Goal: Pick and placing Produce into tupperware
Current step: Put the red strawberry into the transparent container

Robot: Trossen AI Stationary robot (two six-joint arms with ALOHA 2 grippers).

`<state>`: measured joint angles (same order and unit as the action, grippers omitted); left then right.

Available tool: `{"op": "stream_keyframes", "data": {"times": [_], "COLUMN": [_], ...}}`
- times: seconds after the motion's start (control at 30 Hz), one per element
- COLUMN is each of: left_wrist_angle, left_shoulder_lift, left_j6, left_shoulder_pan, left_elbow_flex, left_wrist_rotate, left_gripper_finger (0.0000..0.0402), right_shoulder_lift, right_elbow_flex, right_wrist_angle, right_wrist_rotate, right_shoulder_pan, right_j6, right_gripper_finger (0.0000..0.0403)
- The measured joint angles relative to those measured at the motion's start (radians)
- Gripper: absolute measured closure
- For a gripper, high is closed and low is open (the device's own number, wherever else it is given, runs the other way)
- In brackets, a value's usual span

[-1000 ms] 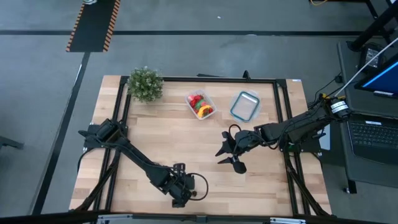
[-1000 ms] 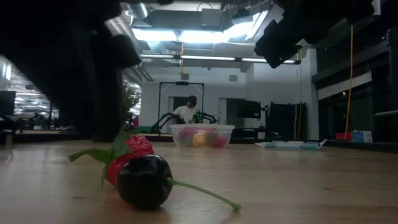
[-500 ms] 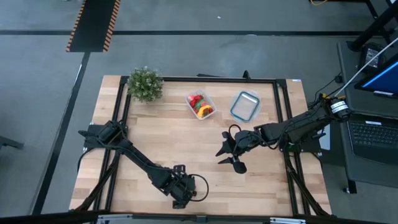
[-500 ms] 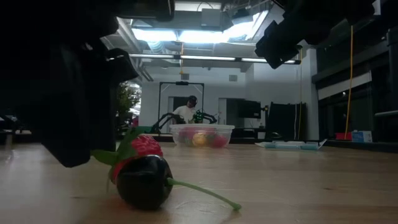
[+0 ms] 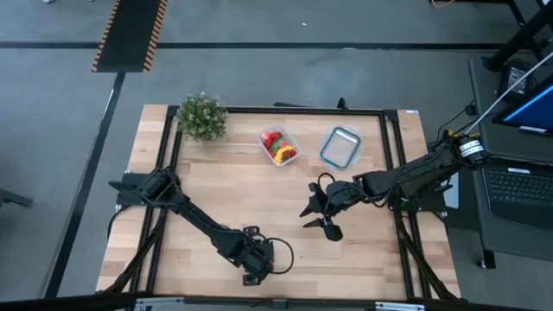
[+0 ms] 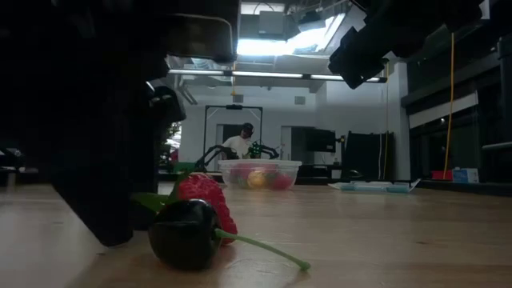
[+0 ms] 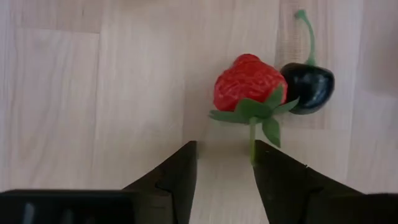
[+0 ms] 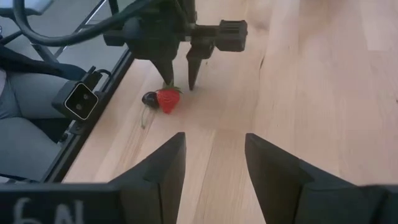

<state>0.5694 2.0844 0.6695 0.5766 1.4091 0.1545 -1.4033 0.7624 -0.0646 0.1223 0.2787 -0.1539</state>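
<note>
Left hand (image 7: 222,163) has crept closer to the strawberry (image 7: 247,83) at desk (image 5: 216,190) front, fingers parted, gripping nothing. Risk: fingers straddle only the leaf stem, berry & black cherry (image 7: 309,86) touching, so closing may nudge both away. Right hand (image 5: 316,210) waits released mid-desk; tupperware (image 5: 278,145) well apart.

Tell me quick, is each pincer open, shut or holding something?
Left pincer: open, holding nothing, down by the strawberry and cherry.
Right pincer: open, empty, waiting above the table.
</note>
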Motion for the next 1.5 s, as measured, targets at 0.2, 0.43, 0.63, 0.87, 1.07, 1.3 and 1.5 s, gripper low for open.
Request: {"op": "stream_keyframes", "data": {"times": [0.2,0.43,0.63,0.87,1.07,1.3,1.5], "left_wrist_angle": [0.002,0.002,-0.01,-0.02,-0.025,-0.028,-0.029], "left_shoulder_lift": [-0.006,-0.004,-0.003,-0.003,-0.002,-0.002,-0.002], "left_j6": [0.0,-0.021,-0.022,-0.038,-0.053,-0.073,-0.169], "left_shoulder_pan": [-0.01,-0.01,-0.006,-0.008,-0.009,-0.008,0.003], "left_elbow_flex": [-0.003,0.006,0.006,0.007,0.007,0.008,0.008], "left_wrist_rotate": [-0.01,-0.011,-0.01,-0.012,-0.012,-0.013,0.005], "left_gripper_finger": [0.0293,0.0321,0.0326,0.0312,0.0365,0.0396,0.0398], "right_shoulder_lift": [0.0,0.0,0.0,0.0,0.0,0.0,0.0], "right_elbow_flex": [0.0,0.0,0.0,0.0,0.0,0.0,0.0], "right_wrist_angle": [0.005,0.011,0.013,0.02,0.029,0.034,0.034], "right_wrist_rotate": [0.0,0.0,0.0,0.0,0.0,0.0,0.0], "right_shoulder_pan": [0.0,0.0,0.0,0.0,0.0,0.0,0.0], "right_j6": [0.0,0.0,0.0,0.0,-0.001,-0.002,-0.002], "right_gripper_finger": [0.0236,0.0236,0.0236,0.0236,0.0236,0.0236,0.0236]}}
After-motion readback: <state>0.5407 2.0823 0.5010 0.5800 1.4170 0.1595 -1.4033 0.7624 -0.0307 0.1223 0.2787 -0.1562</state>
